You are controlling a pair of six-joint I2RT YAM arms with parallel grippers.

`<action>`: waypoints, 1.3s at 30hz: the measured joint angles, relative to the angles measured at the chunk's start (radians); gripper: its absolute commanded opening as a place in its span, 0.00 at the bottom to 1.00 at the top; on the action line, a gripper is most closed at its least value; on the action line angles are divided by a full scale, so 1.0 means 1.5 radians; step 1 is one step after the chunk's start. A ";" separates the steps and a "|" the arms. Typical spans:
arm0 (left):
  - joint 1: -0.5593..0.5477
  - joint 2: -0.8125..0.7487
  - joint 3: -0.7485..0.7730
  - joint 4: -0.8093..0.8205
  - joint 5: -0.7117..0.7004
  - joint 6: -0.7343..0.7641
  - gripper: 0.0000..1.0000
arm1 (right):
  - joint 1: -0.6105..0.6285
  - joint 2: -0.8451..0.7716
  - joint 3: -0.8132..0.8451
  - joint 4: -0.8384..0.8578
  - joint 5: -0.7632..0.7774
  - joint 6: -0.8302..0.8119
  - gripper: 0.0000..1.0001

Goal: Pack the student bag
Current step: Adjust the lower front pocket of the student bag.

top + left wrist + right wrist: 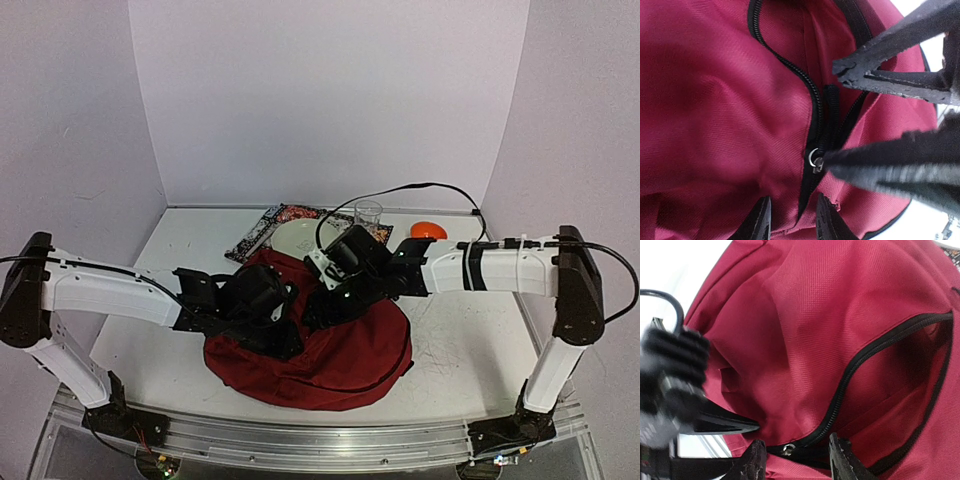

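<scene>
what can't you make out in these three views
Inside of the dark-red fabric backpack: right wrist view, the opening is in shadow.
Left gripper: left wrist view, the frame edge cuts off its fingers, so any grip on the fabric is unclear.
Patterned flat item: top view, backpack and white plate cover part of it.

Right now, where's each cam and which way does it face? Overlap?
Top external: above and behind the robot, looking down over the table; left arm and right arm meet over the student bag.
Left wrist: looks down at the bag's zipper pull; left gripper fingertips at bottom edge, fingers of the right gripper at right.
Right wrist: looks into the bag's unzipped opening; right gripper fingertips at bottom edge, left gripper blurred at left.
Shared: both wrist views show the zipper pull.
</scene>
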 measured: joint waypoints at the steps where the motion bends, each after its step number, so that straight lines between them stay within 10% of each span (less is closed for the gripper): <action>1: -0.006 0.007 0.002 0.001 -0.008 0.003 0.32 | 0.000 0.000 -0.001 0.000 -0.004 0.000 0.47; 39: -0.040 0.033 0.008 0.018 -0.074 0.015 0.27 | -0.014 0.028 -0.035 0.003 -0.024 0.069 0.58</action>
